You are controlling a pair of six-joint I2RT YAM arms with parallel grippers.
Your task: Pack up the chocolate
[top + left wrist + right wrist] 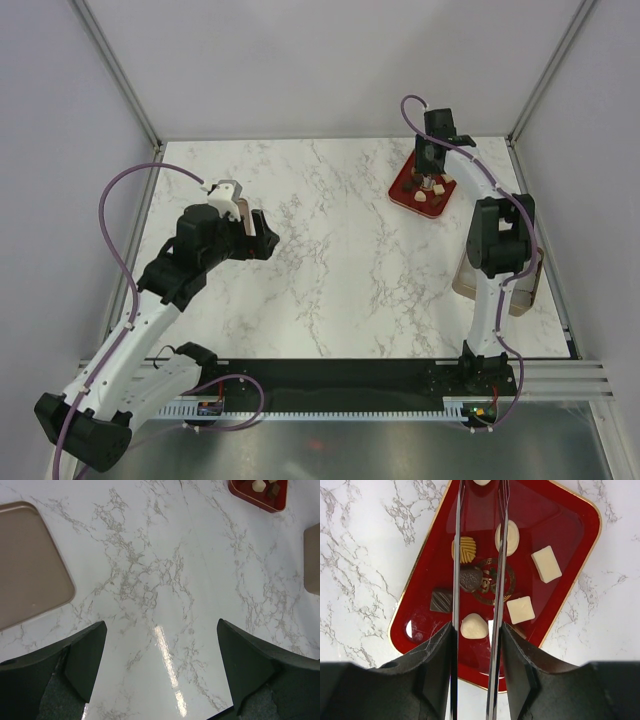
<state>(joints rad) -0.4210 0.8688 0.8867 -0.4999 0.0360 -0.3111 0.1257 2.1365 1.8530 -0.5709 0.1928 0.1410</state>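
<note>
Several pieces of chocolate lie in the red tray (555, 520) with the gold emblem: cream squares (546, 564), a cream rounded piece (474, 626), a dark striped square (441, 600) and a dark round one (470, 578). My right gripper (481, 490) hangs straight over the tray (400, 190). Its two long metal blades stand apart, with a gap on each side of the pieces seen between them. My left gripper (162, 645) stands wide open over bare marble at the left (262, 238), holding nothing.
A tan box (465, 282) sits at the right edge, partly under the right arm. The left wrist view shows a tan tray-like piece (25, 565) at its left and another tan edge (312, 560) at its right. White walls enclose the table.
</note>
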